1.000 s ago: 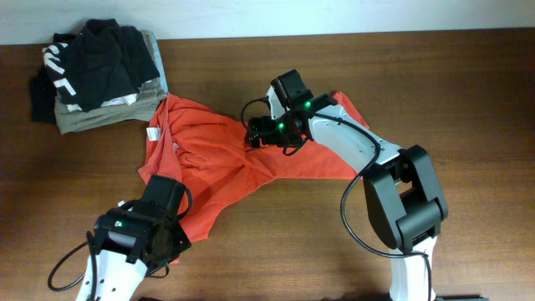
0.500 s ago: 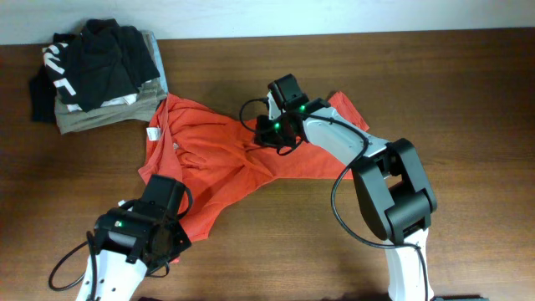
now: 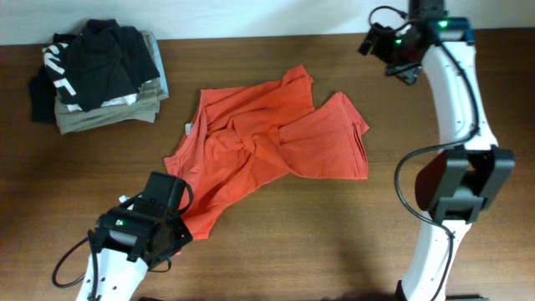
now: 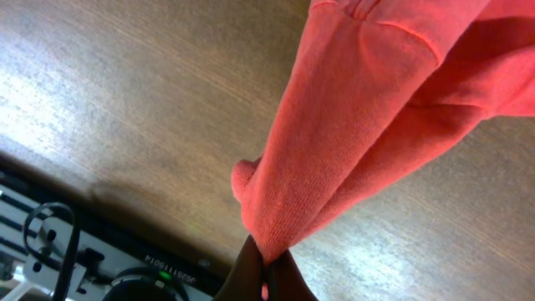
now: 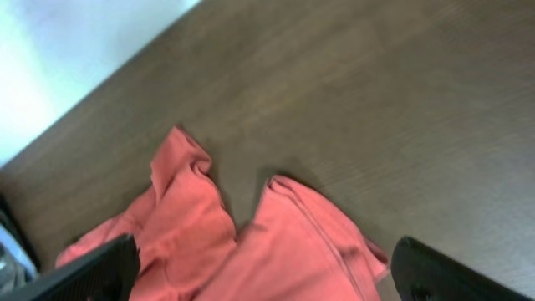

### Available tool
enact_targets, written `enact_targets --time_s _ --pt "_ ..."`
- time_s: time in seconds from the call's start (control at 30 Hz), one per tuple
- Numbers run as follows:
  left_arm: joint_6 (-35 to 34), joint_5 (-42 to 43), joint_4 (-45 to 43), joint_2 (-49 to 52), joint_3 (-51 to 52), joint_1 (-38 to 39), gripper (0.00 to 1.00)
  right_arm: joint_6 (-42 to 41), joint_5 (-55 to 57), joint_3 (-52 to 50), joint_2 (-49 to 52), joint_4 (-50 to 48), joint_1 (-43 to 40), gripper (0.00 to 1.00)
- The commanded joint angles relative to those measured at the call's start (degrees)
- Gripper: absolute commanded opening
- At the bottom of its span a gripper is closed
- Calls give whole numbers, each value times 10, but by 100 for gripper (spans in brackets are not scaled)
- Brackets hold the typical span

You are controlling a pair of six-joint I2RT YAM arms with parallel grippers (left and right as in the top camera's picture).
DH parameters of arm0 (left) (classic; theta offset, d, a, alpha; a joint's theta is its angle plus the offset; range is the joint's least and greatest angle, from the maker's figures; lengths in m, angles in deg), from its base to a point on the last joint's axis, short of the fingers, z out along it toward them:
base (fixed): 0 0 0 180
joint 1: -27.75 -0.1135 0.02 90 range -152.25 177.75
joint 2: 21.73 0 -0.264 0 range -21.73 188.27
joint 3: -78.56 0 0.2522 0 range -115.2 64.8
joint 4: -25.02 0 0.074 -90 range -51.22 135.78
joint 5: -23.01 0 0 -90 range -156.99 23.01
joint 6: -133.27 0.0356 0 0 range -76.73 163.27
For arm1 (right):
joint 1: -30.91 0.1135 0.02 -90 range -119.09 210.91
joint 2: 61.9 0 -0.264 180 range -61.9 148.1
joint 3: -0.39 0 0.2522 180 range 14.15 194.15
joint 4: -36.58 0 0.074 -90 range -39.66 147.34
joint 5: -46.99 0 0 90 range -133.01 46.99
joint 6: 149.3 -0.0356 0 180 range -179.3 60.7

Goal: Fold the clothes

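The red-orange T-shirt lies crumpled in the middle of the table, its print hidden. My left gripper is at the shirt's lower left corner and is shut on a pinch of its fabric, which stretches up from the jaws in the left wrist view. My right gripper is raised at the far right edge of the table, apart from the shirt, open and empty. The right wrist view looks down on the shirt between its wide-spread fingers.
A pile of folded khaki and grey garments with a black printed garment on top sits at the far left corner. Bare wood table surrounds the shirt.
My right gripper has swung up and far right to the back edge. The shirt's upper part has shifted right and spread out toward the back. The left gripper has not moved.
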Motion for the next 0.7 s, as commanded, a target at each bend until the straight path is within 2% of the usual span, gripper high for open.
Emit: enact_targets --time_s 0.0,0.07,0.1,0.13,0.23,0.27,0.33,0.43,0.67 --pt "-5 -10 0 -2 1 -2 1 2 34 33 -53 69 -16 99" --pt "-5 -10 0 -2 1 -2 1 2 109 33 -98 192 -20 99" --pt "-5 -10 0 -2 1 -2 1 -9 155 32 -104 288 -20 99" --pt "-5 -10 0 -2 1 -2 1 -1 173 16 -104 324 -20 99" --pt "-5 -10 -2 -2 1 -2 1 31 134 -84 -112 321 -19 99" --pt "-5 -10 -4 -2 1 -2 1 83 77 -134 -112 302 -15 99" --pt "-5 -10 -12 -2 1 -2 1 131 18 -224 -112 248 -1 100" --pt "-5 -8 -11 -2 1 -2 1 143 1 -343 -112 154 30 88" --pt "-5 -9 -10 -2 1 -2 1 145 -16 -520 -112 -18 41 84"
